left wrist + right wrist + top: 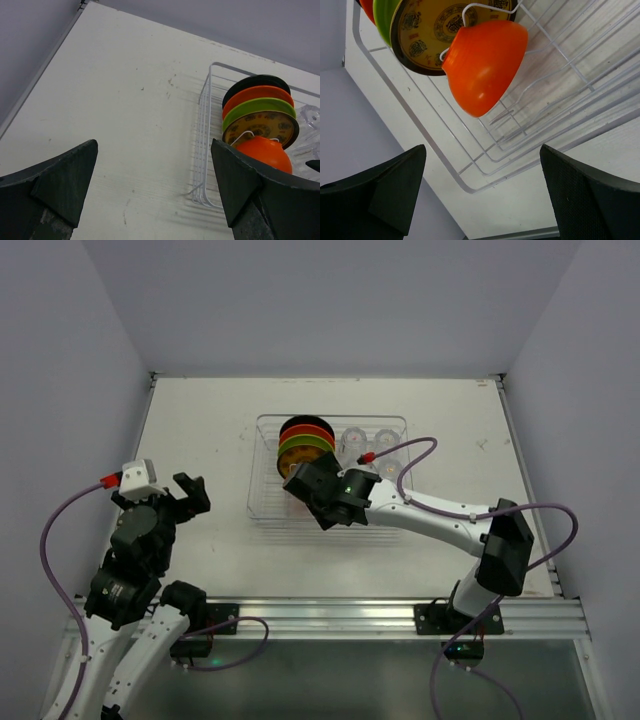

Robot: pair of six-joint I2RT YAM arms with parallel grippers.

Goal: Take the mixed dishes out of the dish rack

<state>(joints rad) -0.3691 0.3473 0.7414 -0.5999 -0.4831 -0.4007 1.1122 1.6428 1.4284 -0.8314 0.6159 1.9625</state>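
A large clear rectangular plastic dish rack with thin slotted dividers sits on the white table, near its middle and toward the far side. In the rack's left half four round plates stand on edge in a row. A yellow-brown plate with a printed pattern is nearest the arms. Behind it come a lime green plate, a red-orange plate and, farthest, a black plate.

A small orange bowl lies tipped on its side just in front of the yellow-brown plate. Its rounded underside faces the near end of the rack, and a thin divider curves over it. Small clear ribbed tumblers stand in the right half; the right arm hides part of them, so their number is unclear.

The right hand hovers over the near left part of the rack, close to the bowl. Its fingers are spread wide with nothing between them. The left hand hangs above the table well left of the rack, also spread wide and holding nothing.
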